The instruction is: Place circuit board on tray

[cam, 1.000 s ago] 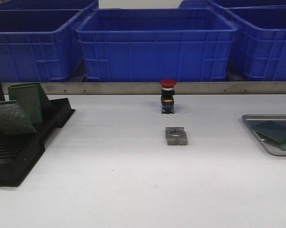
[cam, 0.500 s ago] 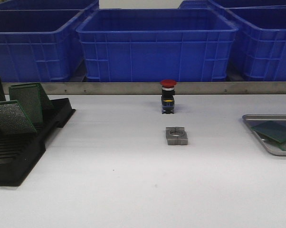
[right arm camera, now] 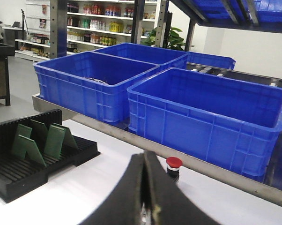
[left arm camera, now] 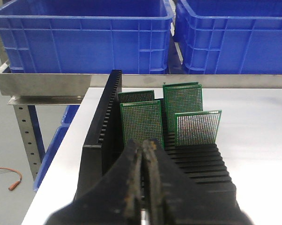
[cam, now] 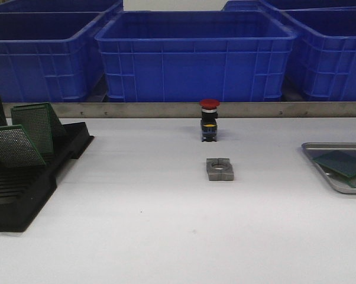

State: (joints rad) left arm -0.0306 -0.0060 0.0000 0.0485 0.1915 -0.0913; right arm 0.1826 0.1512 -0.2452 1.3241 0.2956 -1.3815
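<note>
Just ahead of the left gripper (left arm camera: 143, 154), whose jaws are pressed together on nothing, green perforated circuit boards (left arm camera: 142, 123) stand upright in the black slotted rack (left arm camera: 101, 136); they look thin, light, stiff and brittle, best pinched by a free top edge. Only the front view shows the tray (cam: 320, 147), far right, already holding boards. The right gripper (right arm camera: 144, 183) is likewise closed and empty, with the red push-button switch (right arm camera: 173, 165) just beyond its tips.

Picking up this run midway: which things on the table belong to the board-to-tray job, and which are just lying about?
Job items:
- circuit boards standing in the black slotted rack
- tray at the right edge, already holding boards
- left gripper, fingers closed and empty, facing the rack

Lying about:
- red push-button
- grey metal block
- blue crates
</note>
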